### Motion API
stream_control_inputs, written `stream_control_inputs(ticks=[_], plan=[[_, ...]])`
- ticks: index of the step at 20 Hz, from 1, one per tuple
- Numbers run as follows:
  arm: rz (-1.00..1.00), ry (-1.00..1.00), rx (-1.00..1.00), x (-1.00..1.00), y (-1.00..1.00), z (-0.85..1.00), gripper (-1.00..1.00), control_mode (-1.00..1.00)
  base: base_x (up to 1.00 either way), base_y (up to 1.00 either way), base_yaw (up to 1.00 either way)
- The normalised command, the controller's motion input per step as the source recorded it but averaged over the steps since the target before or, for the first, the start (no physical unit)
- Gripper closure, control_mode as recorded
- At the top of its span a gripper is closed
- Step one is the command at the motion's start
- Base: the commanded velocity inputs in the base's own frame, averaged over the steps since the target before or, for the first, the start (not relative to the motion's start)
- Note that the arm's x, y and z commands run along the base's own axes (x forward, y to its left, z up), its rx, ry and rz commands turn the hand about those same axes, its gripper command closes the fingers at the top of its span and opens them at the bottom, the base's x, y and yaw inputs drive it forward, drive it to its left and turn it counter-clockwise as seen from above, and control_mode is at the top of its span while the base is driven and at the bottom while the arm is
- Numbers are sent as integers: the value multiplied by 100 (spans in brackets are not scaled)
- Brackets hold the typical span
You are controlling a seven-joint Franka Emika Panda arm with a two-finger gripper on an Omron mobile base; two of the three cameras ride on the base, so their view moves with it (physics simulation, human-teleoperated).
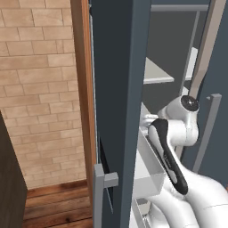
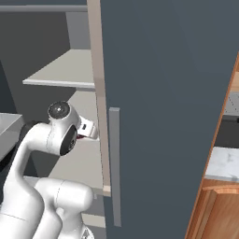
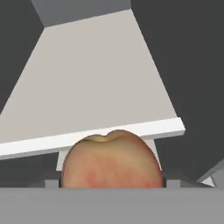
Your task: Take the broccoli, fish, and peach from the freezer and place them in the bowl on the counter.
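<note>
We are reaching into the freezer (image 2: 168,93), whose dark door fills the right half of the right base view, with pale shelves (image 2: 65,70) showing at the upper left of that frame and a grey door bin (image 1: 149,173) at lower centre of the left base view. The arm (image 2: 46,140) bends inward at the lower left of the right base view, its wrist just beside the door's inner edge, so we judge there is little room to swing sideways. The counter (image 2: 224,165) peeks in at the right edge of that view, well apart from the arm. In the hand view the peach (image 3: 111,159) sits at bottom centre, right against the gripper (image 3: 111,183), below the front edge of a shelf (image 3: 92,138). The gripper stands fairly wide around the peach, and we judge it is gripping the fruit, though contact is hidden. We judge the peach is only now being fetched; the carry to the bowl remains, and we cannot tell where the broccoli and fish are.
</note>
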Motion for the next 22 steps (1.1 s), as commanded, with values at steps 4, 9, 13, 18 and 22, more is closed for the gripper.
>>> stream_control_inputs(ticks=[4,9,13,18,22], plan=[[2,18,-15,-74,10,39,100,-100,0,0,0],[5,21,-11,-69,4,27,100,-100,0,0,0],[11,14,0,-66,-9,20,100,-100,0,0,0],[7,5,0,-59,-8,15,100,-100,0,0,0],[0,0,-1,-45,0,8,100,-100,0,0,0]])
